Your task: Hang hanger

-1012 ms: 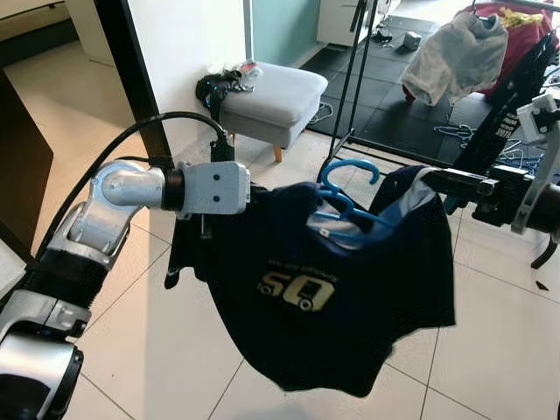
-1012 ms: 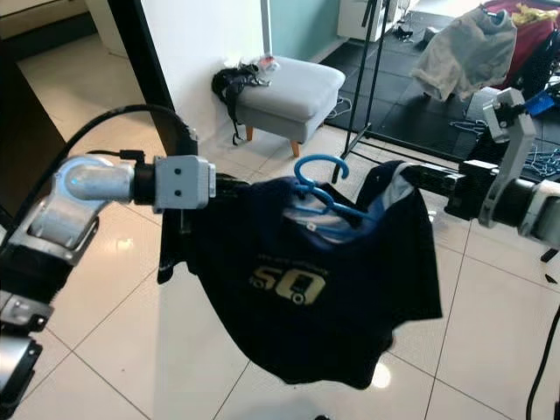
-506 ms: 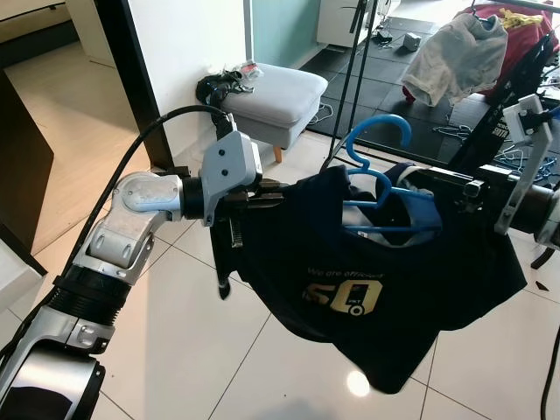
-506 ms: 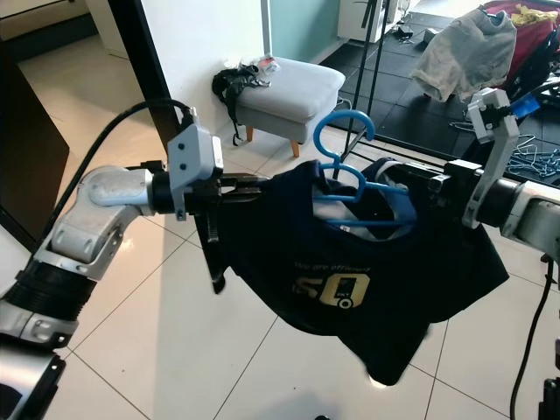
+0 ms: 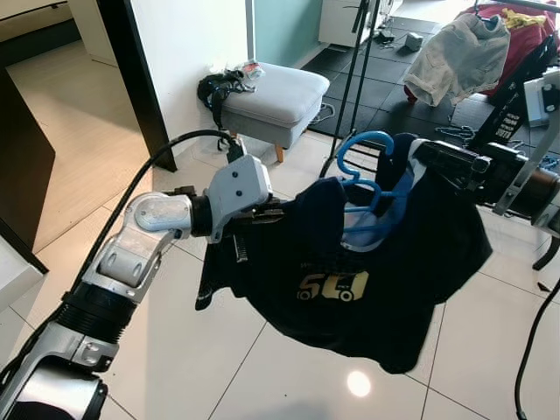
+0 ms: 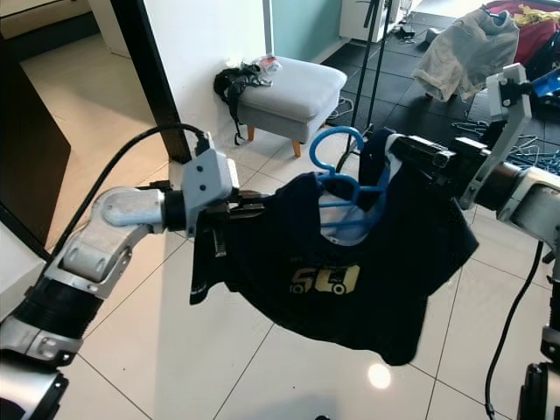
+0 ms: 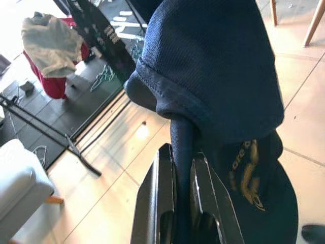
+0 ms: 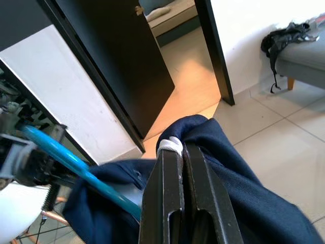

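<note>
Both pincers are clamped on the same dark navy T-shirt (image 5: 367, 271), one at each shoulder, and the garment hangs stretched between them above the tiled floor (image 5: 175, 350). On the left, the left gripper (image 5: 273, 210) has its two black fingers (image 7: 167, 203) pressed together on a fold of the shirt's edge, as the left wrist view shows plainly. On the right, and a little higher and farther away, the right gripper (image 6: 411, 150) pinches the other shoulder; its fingers (image 8: 172, 203) sit tight together on navy cloth with a bit of white trim between them.

Between the two grips lies the blue hanger (image 5: 372, 188). Its body is tucked inside the neck opening, its hook stands up out of the collar, and its long axis runs roughly along the line from one gripper to the other, rising toward the right. The hook is nearer the right gripper than the left.

Beyond the hook, farther away and slightly left of it, black stand poles (image 5: 354, 70) slant upward; whether they carry a hanging rail cannot be told. I judge that the coming move turns on carrying the raised hook forward and up toward a rail. A grey footstool (image 5: 267, 98) sits at the back, near the middle, well apart.
</note>
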